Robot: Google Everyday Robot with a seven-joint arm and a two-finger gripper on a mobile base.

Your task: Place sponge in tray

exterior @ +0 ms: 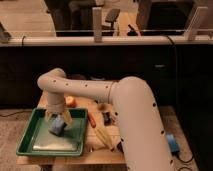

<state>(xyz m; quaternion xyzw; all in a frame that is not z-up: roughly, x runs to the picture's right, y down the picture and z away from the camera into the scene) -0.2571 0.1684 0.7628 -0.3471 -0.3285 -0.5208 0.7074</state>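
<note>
Table [96,151] largely hidden behind the arm [136,117]; pincer [58,122] clamped on the sponge [56,126] over the tray [46,143]

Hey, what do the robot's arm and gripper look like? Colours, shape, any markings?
The arm is cream-white, built from thick, smooth tubular segments with rounded joints. Rows of small dark dots run along its shell, and no loose cables show on it. The gripper, over the green tray, has the same pale cream tone and is much slimmer than the arm.

Tilted blue sponge [57,126] in the gripper [59,122], low over the green tray [36,137]
</note>
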